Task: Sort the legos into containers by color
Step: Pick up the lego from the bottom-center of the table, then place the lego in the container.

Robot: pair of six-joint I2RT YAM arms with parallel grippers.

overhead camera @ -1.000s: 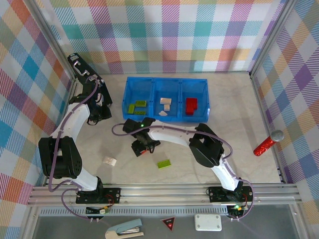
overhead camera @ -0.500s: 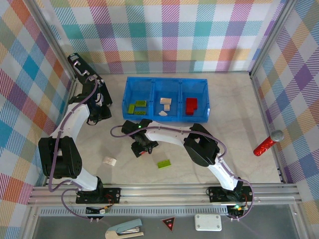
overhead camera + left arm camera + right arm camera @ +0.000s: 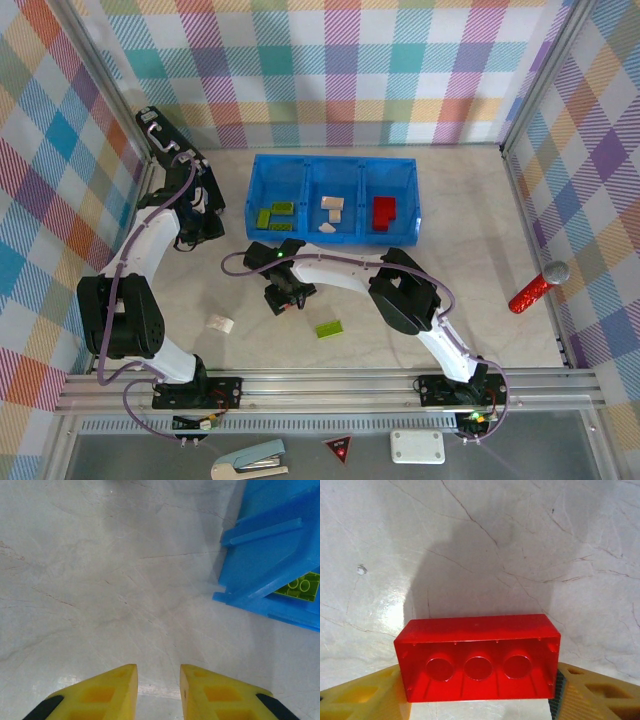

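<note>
Shifted: right fingers [image 3: 360, 695] slightly leftward, now pinching one red lego [image 3: 477, 655] in front of the blue tray [image 3: 255, 200].
Left fingers [image 3: 100, 695]: narrowly apart, empty, beside the tray.
Loose on counter [image 3: 480, 250]: one green lego [image 3: 328, 328], one cream lego [image 3: 219, 323].
Tray: three compartments; three green bricks [image 3: 272, 213] in the leftmost.

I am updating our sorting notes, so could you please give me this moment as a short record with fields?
tray: blue, three compartments side by side
left compartment: green bricks
middle compartment: cream bricks
right compartment: red bricks
loose on table: one green brick, one cream brick
right end effector: closed on the ends of a red brick, hollow underside toward its camera
left end effector: near the tray's left end, fingers slightly apart, nothing between
</note>
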